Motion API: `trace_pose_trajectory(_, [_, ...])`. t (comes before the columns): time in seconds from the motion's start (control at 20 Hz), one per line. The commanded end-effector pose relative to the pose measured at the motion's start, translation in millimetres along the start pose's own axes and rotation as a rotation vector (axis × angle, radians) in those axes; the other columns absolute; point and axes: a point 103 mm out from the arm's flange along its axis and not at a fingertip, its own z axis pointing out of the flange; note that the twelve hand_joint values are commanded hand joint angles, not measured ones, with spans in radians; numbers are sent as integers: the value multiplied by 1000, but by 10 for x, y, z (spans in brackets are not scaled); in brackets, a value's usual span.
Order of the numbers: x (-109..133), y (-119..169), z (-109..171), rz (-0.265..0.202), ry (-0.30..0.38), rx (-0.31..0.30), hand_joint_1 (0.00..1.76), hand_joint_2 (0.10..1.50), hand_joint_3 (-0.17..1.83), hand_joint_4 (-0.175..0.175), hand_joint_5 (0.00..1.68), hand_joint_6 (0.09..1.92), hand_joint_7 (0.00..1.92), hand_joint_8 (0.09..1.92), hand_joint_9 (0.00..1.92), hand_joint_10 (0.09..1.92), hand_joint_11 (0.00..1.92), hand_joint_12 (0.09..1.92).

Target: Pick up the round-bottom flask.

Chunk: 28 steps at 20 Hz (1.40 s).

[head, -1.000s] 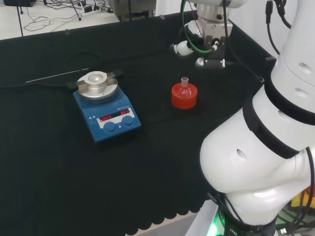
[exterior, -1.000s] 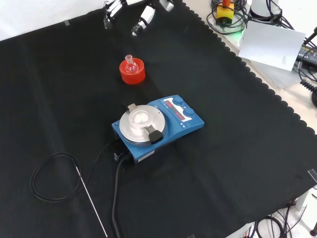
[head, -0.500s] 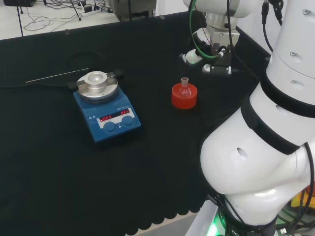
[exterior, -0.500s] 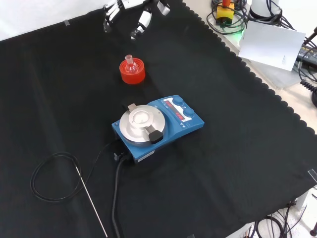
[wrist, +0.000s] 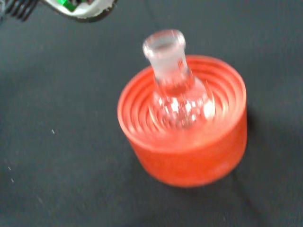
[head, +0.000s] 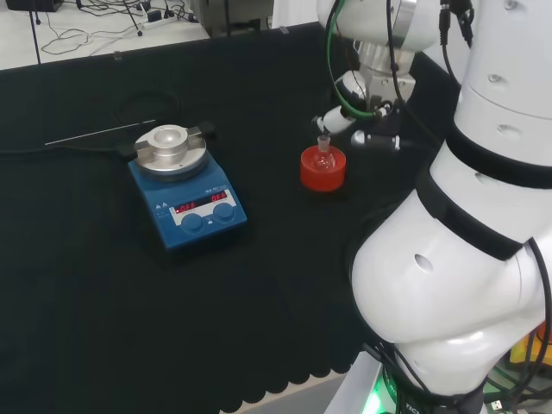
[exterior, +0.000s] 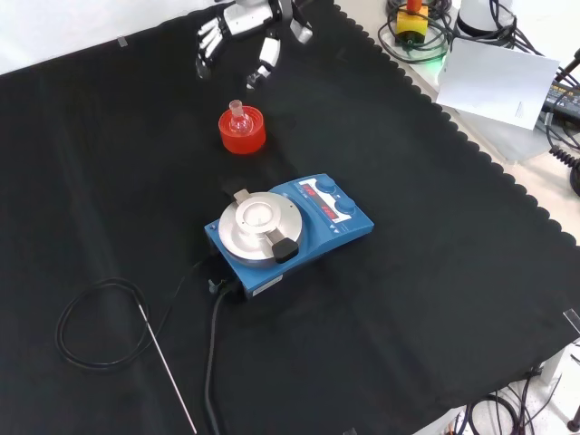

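Observation:
A small clear round-bottom flask (head: 323, 148) (exterior: 237, 113) (wrist: 176, 90) sits upright in a red ribbed ring stand (head: 323, 171) (exterior: 243, 134) (wrist: 189, 151) on the black cloth. The hand (head: 355, 129) (exterior: 243, 36) hovers just beyond the flask, to its right in the head view and above it in the front view. Its fingers (exterior: 266, 56) are spread and fairly straight, pointing down toward the flask, apart from it. Nothing is held.
A blue hotplate stirrer (head: 185, 190) (exterior: 288, 227) with a round metal top stands left of the flask in the head view. A black cable (exterior: 95, 317) and a thin metal rod (exterior: 168, 362) lie beyond it. The arm's white links (head: 466, 241) stand at the head view's right.
The hand has come down and closer to the flask over the last second. The flask and stand have not moved.

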Motion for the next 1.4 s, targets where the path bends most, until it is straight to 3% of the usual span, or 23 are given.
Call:
trace_pose_trajectory(0.05, [-120, 13, 441, 22, 60, 52, 809, 683, 533, -28, 604, 183, 338, 697, 517, 664, 164, 1395])
trace_pose_trajectory(0.25, [-143, 4, 505, 26, 57, 53, 814, 677, 536, -29, 617, 191, 341, 698, 517, 664, 162, 1396])
trace_pose_trajectory(0.8, [-128, 62, 586, 23, 40, -22, 854, 647, 551, -31, 625, 209, 354, 700, 520, 664, 160, 1399])
trace_pose_trajectory(1.4, [-138, 203, 640, 40, 56, -43, 888, 640, 576, -34, 652, 246, 362, 699, 527, 661, 172, 1396])
